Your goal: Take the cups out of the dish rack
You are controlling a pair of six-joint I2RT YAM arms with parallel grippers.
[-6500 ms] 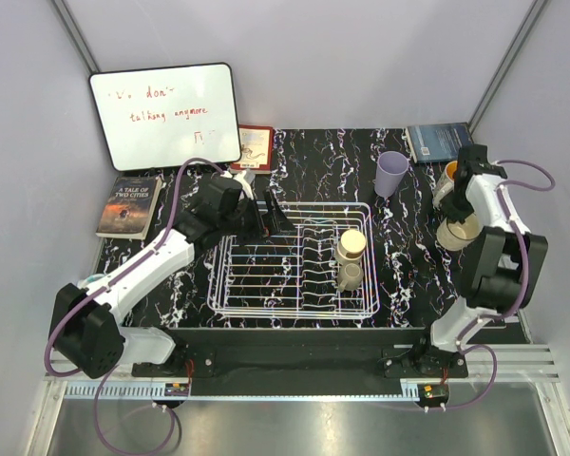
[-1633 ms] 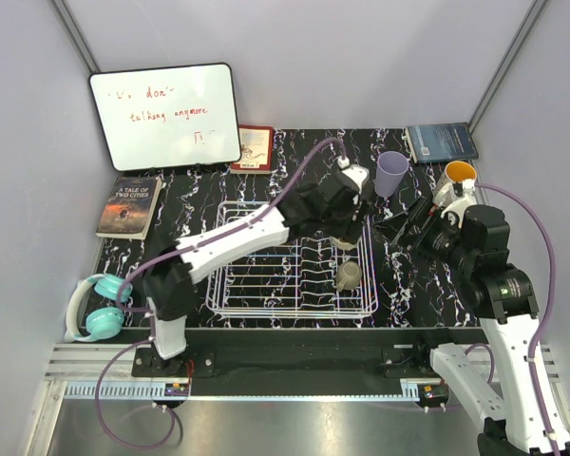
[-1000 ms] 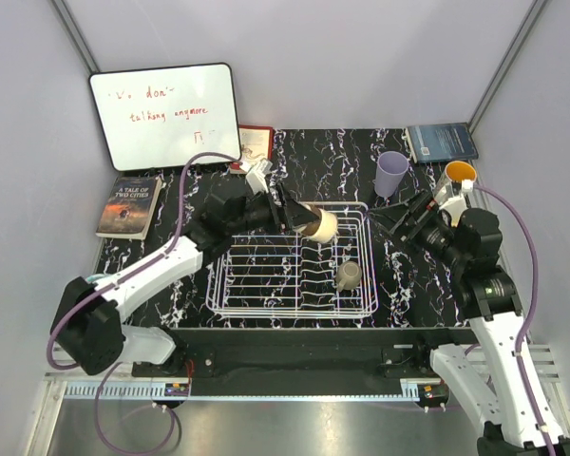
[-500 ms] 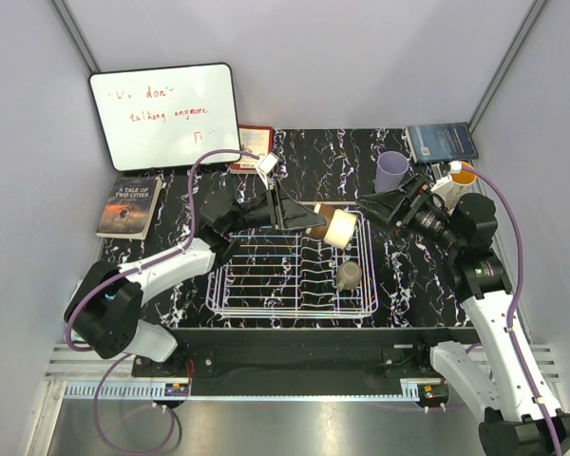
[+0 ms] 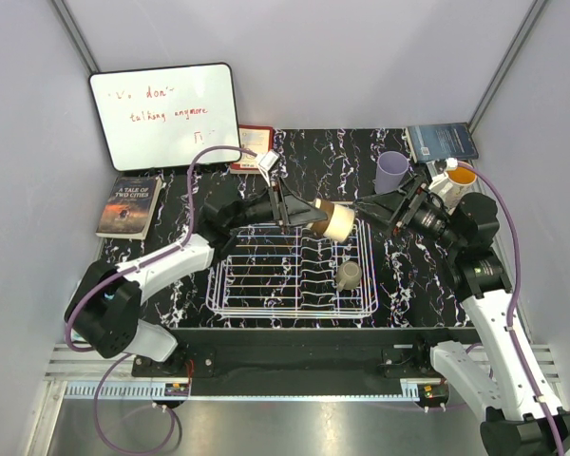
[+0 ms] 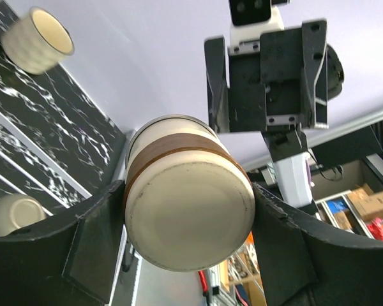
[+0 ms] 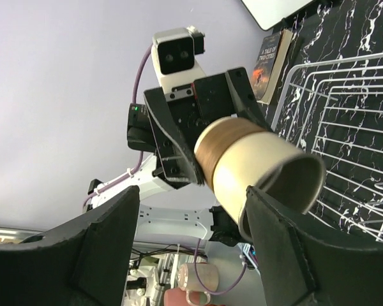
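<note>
My left gripper [image 5: 315, 215] is shut on a cream cup with a tan band [image 5: 333, 221], holding it on its side above the far right corner of the white dish rack [image 5: 226, 287]. In the left wrist view the cup's base [image 6: 189, 220] fills the space between the fingers. My right gripper [image 5: 372, 208] faces the cup's mouth, open. In its own view the cup [image 7: 255, 159] lies against the right finger, far from the left one. A small olive-grey cup [image 5: 349, 275] sits in the rack. A lavender cup [image 5: 391, 172] stands on the table behind.
An orange-lined mug [image 5: 461, 175] stands by the right arm. A whiteboard [image 5: 164, 116] leans on the back wall, with a small red book [image 5: 255, 147] beside it. Books lie at the far left [image 5: 130, 205] and far right [image 5: 441, 141]. A cream cup [image 6: 37, 39] stands on the black table.
My left arm has swung the cream cup up, off the rack. My right gripper has come left to meet the cup's mouth, its jaws now open.
</note>
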